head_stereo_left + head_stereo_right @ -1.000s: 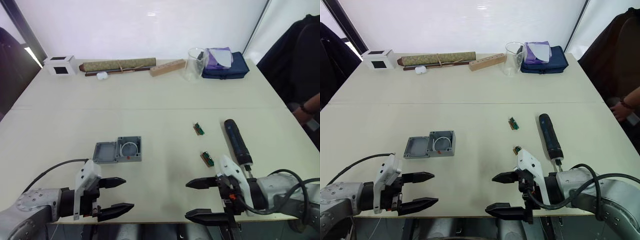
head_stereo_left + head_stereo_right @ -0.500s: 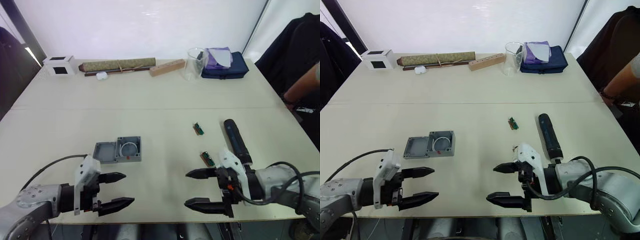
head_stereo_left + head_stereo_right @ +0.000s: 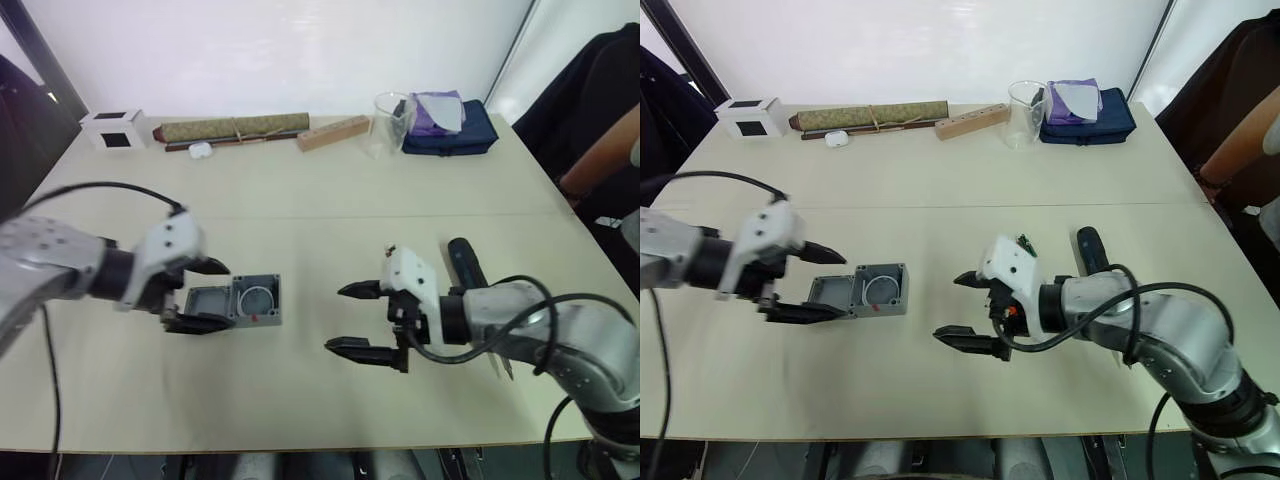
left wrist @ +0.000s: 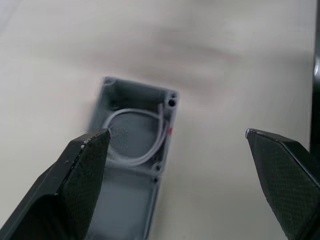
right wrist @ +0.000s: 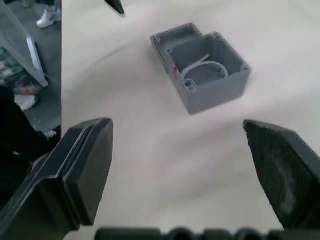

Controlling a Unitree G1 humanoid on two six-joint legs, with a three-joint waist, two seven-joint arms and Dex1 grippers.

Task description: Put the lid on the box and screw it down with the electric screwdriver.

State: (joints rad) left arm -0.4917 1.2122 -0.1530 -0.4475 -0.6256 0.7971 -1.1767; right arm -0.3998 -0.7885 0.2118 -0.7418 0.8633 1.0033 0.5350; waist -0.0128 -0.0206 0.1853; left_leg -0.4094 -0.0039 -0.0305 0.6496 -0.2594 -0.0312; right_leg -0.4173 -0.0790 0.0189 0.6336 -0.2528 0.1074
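The grey box (image 3: 258,299) sits open-topped on the table left of centre, a white loop inside and a red mark on its near side. The thin lid (image 3: 208,300) lies flat against its left side. My left gripper (image 3: 228,295) is open, one finger beyond the lid and one on its near side, holding nothing. In the left wrist view the box (image 4: 140,125) and lid (image 4: 125,200) lie between the spread fingers (image 4: 82,165). My right gripper (image 3: 334,318) is open and empty, right of the box. The black electric screwdriver (image 3: 462,255) lies behind my right arm, partly hidden.
Along the far edge stand a white cube (image 3: 112,130), a rolled mat (image 3: 235,128), a wooden block (image 3: 333,132), a glass beaker (image 3: 390,125) and a blue bag (image 3: 450,132). A person's arm (image 3: 600,155) reaches in at the right edge.
Both arms came forward from the near edge. My left gripper moved up to straddle the lid. My right gripper moved left towards the box, and its arm now covers part of the screwdriver.
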